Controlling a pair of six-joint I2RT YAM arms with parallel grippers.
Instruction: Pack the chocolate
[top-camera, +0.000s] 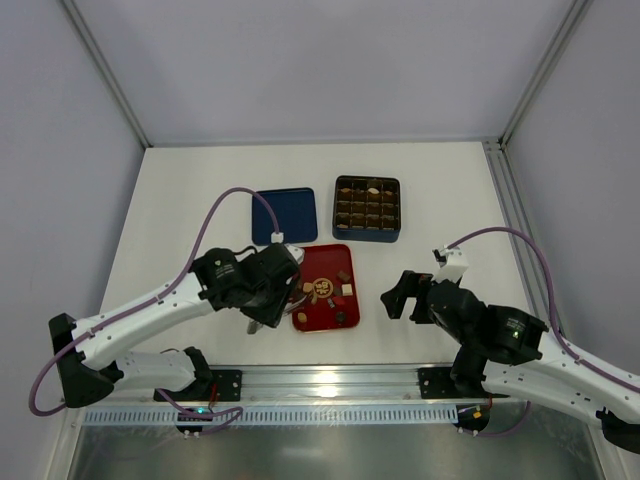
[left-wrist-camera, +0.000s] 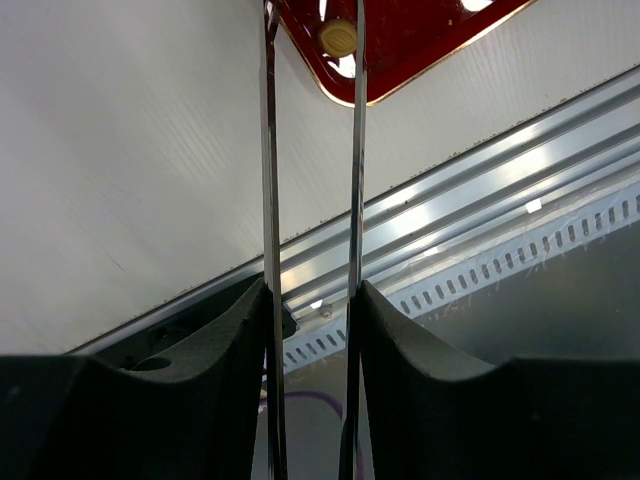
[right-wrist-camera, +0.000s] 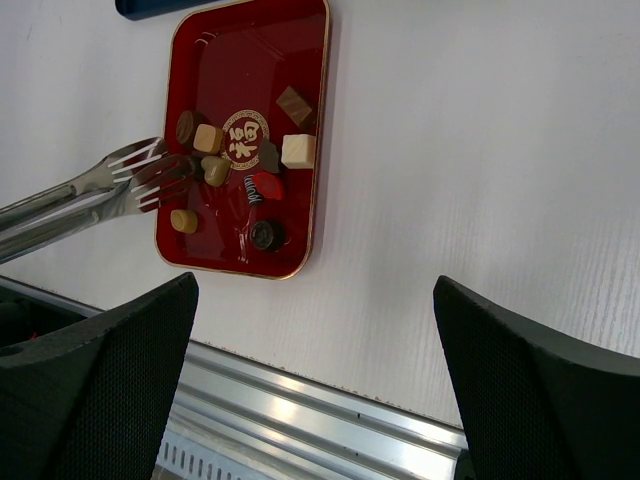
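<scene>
Several chocolate pieces (right-wrist-camera: 298, 150), dark, tan and cream, lie on the red tray (top-camera: 318, 262), which also shows in the right wrist view (right-wrist-camera: 290, 40). My left gripper (top-camera: 268, 298) is shut on metal tongs (right-wrist-camera: 80, 200), whose forked tips reach over the tray's left edge beside the pieces. In the left wrist view the gripper (left-wrist-camera: 312, 300) clamps the two tong blades (left-wrist-camera: 268, 200), with a tan round piece (left-wrist-camera: 338, 38) lying between their far ends. My right gripper (top-camera: 395, 295) is open and empty over bare table right of the tray, and in its own view (right-wrist-camera: 315, 283) too.
The dark blue box (top-camera: 367, 180) with its grid of cells stands behind the tray, with a cream piece (top-camera: 373, 190) in a top cell. Its blue lid (top-camera: 285, 215) lies to its left. A metal rail (top-camera: 330, 380) runs along the near table edge.
</scene>
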